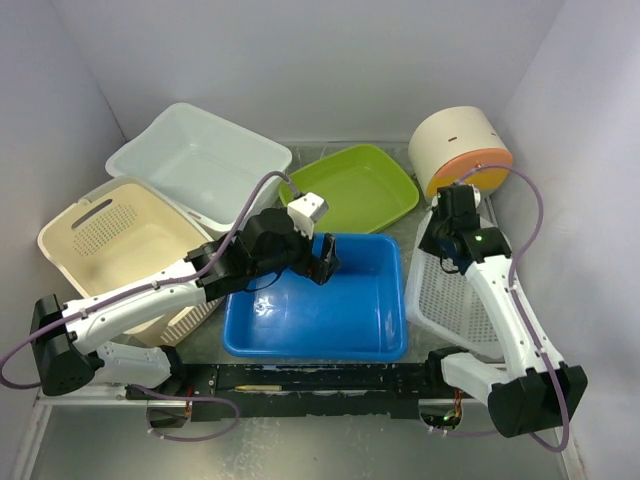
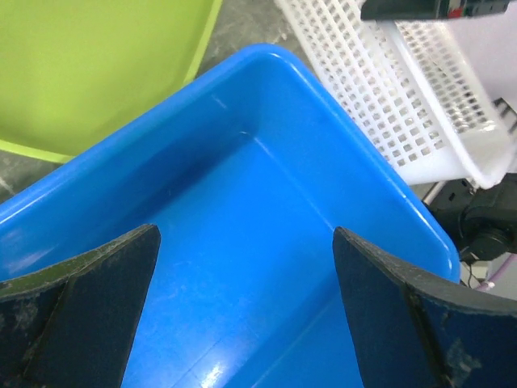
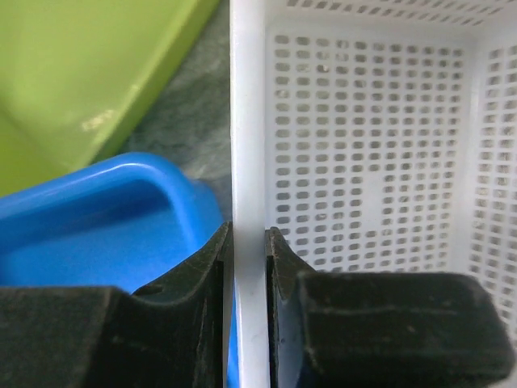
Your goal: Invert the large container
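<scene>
A white perforated basket (image 1: 455, 300) leans at the right, against the blue bin (image 1: 300, 325) in the middle. My right gripper (image 3: 249, 234) is shut on the basket's left rim (image 3: 247, 121), one finger outside and one inside; from above this gripper (image 1: 441, 250) sits at the basket's far corner. My left gripper (image 2: 246, 242) hangs open over the inside of the blue bin (image 2: 266, 162) with nothing between its fingers, near the bin's far wall (image 1: 325, 258). In the left wrist view the white basket (image 2: 388, 97) lies just past the bin's right rim.
A lime green tray (image 1: 355, 185) lies behind the blue bin. A large white tub (image 1: 200, 160) and a cream perforated basket (image 1: 120, 235) stand at the back left. A round beige container with an orange lid (image 1: 460, 150) lies at the back right. Walls close in on three sides.
</scene>
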You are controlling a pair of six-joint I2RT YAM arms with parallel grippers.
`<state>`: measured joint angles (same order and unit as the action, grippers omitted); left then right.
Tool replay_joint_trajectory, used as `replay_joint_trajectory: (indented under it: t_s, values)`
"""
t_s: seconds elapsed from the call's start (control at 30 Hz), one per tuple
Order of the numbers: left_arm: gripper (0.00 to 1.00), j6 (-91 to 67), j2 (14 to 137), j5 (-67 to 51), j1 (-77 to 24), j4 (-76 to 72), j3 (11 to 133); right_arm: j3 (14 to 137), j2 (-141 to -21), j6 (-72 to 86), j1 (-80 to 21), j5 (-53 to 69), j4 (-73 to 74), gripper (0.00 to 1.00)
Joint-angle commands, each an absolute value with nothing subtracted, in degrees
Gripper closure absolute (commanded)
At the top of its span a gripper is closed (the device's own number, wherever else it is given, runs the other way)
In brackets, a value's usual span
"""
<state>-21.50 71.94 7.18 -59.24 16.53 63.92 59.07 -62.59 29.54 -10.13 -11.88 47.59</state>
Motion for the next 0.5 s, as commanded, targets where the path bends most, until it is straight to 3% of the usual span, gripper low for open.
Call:
replay_joint_trajectory:
  t_s: [0.0,0.2,0.37,0.47]
  values:
    - [0.01,-22.5,73.0,0.4,-59.1,13.2,66.7,65.1,-60.2,28.8,-9.7,-6.6,52.7,1.0]
    - [0.0,-24.7,73.2,-7.1,-54.9,10.4,66.6,71.0,-59.6,28.1,-5.8,5.0,54.6,1.0]
    - [0.0,-25.4,75.0,-12.7,-52.8,9.3,66.8,71.2,-60.2,26.5,4.0,21.8,53.7,1.0]
    - [0.0,-25.9,76.8,-15.8,-52.8,8.9,67.2,72.0,-60.6,27.1,6.4,25.4,53.7,1.0]
